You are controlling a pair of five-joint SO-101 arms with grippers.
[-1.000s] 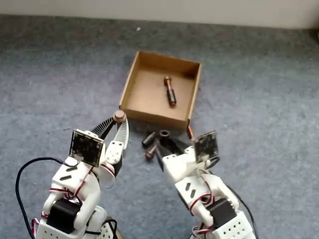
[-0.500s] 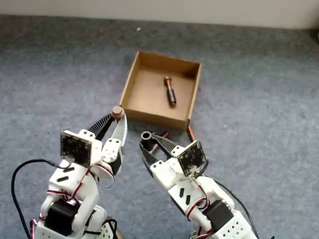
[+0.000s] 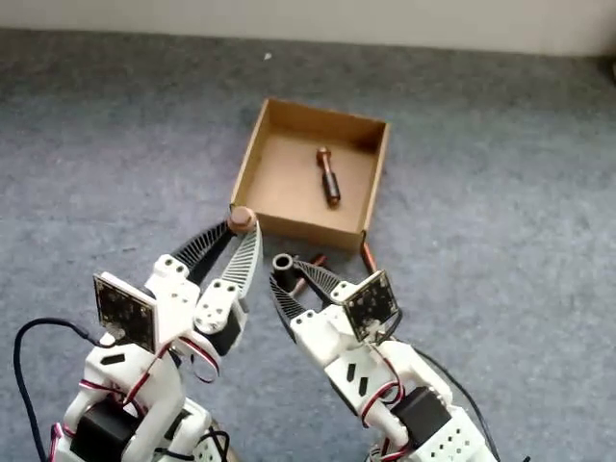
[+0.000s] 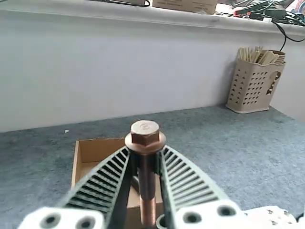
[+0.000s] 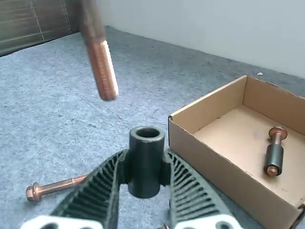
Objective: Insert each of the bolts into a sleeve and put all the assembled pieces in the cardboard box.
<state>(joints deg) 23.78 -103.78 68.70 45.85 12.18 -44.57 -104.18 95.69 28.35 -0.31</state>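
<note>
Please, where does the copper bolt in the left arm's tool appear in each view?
High view: the copper-coloured metal bolt, head up in the left tool, beside the brown cardboard box's near corner.
Left wrist view: bolt clamped upright, box behind it.
Right wrist view: its threaded end hangs apart from the dark cylindrical sleeve; box beyond.
Shared landmark: the box.

Coppery metal bolt, matt dark sleeve, cardboard box.

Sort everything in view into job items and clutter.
Job: held bolt, held sleeve, loose bolt, assembled piece, cardboard box.
Clutter: perforated basket, sticks in it.
</note>
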